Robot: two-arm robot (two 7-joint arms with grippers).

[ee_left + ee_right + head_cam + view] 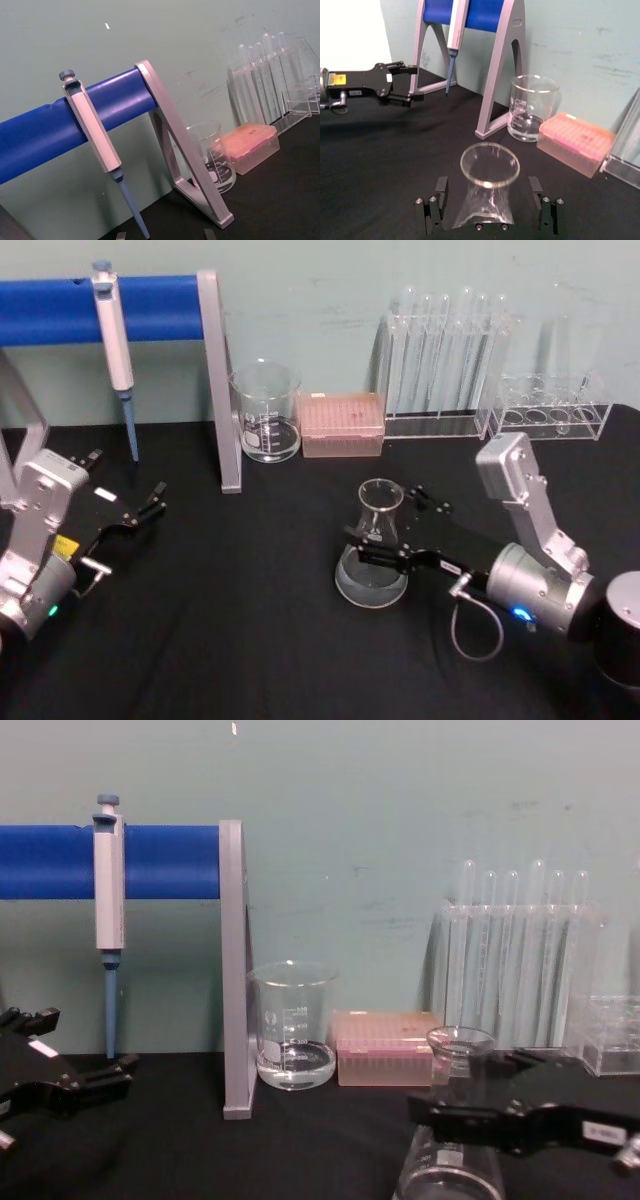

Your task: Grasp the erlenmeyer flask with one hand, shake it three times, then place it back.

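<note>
Here the right gripper [385,532] brackets the erlenmeyer flask [373,552], open.

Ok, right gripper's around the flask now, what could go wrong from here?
1. The right gripper straddles the flask at its sloped neck with fingers open; smooth glass might slip once lifted.
2. Liquid in the base could slosh during shaking.
3. The beaker and pink tip box stand just behind; a wide swing might hit them.

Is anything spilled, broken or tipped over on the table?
Nothing stands out. The erlenmeyer flask stands upright on the black table, between the open fingers of the right gripper. The beaker is upright too, and no spill shows. The left gripper waits open at the left.
</note>
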